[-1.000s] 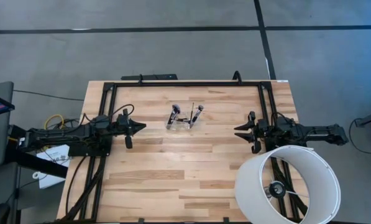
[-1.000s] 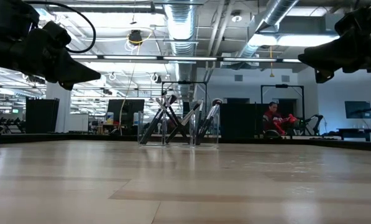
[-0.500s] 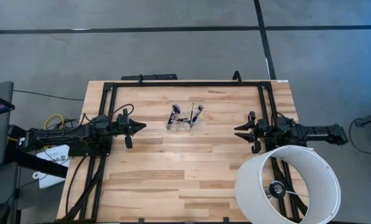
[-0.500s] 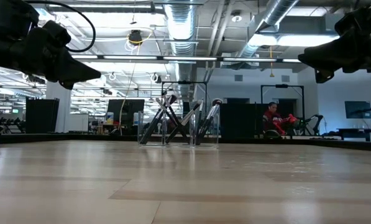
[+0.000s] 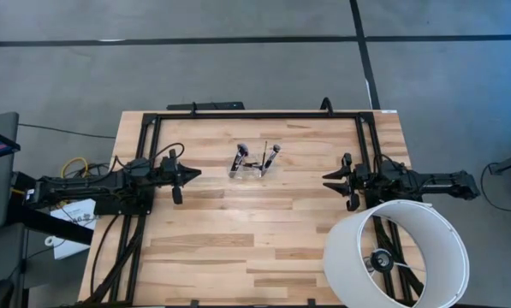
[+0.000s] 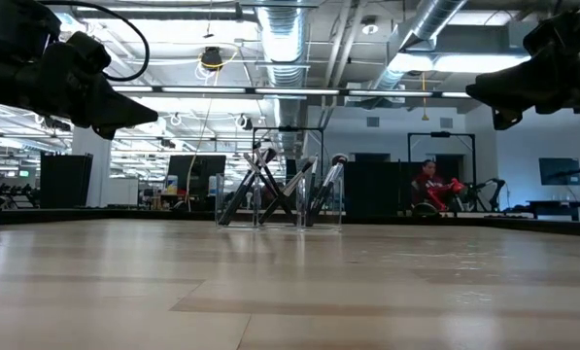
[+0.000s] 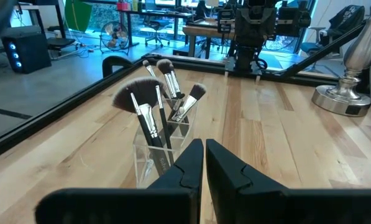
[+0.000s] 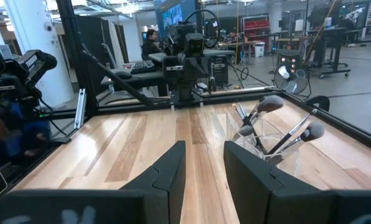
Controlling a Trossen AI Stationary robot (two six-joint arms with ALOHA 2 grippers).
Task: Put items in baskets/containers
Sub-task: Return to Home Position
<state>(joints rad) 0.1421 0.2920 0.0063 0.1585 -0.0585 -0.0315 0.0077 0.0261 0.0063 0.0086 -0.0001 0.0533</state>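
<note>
Nearest, at the front right corner of the counter (image 5: 255, 239), stands a large white lamp shade (image 5: 426, 224), open at the top. Just beyond it the right arm (image 5: 409, 181) reaches in from the right edge. Its right jaws point toward the middle of the counter, parted and empty. Level with it across the bare wood, the left arm (image 5: 109, 184) comes in from the left edge. Its left jaws are pressed together with only a sliver between them, gripping nothing. Both arms hang above the wood, well apart from each other. Farther back, about midway between the two arms and toward the far edge, the clear holder (image 5: 248, 170) stands upright on the counter. The brushes (image 5: 240, 157) sit inside it — dark handles down, bristles up, leaning outward at different angles. Among them is a fan brush (image 7: 138, 96) with a wide fluffy head. No brush lies loose on the wood. Beyond the counter's black frame (image 5: 255, 115), deep in the room, a person (image 6: 427, 183) in red sits.
</note>
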